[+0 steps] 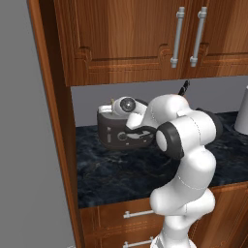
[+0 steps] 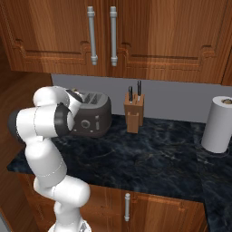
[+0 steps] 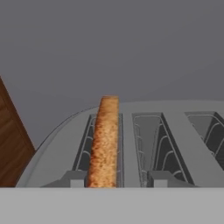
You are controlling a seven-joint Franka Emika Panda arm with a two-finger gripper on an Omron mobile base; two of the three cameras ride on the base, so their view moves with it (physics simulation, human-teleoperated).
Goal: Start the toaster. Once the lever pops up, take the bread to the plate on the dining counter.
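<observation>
Here the bread [image 3: 104, 144] stands upright in the left slot of the toaster [image 3: 175, 109], which sits far left on the black counter [image 1: 121, 179]. The gripper hangs over it; its jaws' state cannot be told.

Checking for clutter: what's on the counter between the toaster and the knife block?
Nothing: in the right base view, bare black counter separates toaster and knife block.

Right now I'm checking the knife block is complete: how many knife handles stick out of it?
2 dark handles rise side by side from the top of the wooden knife block, right of the toaster; shorter ones could be hidden.
</observation>
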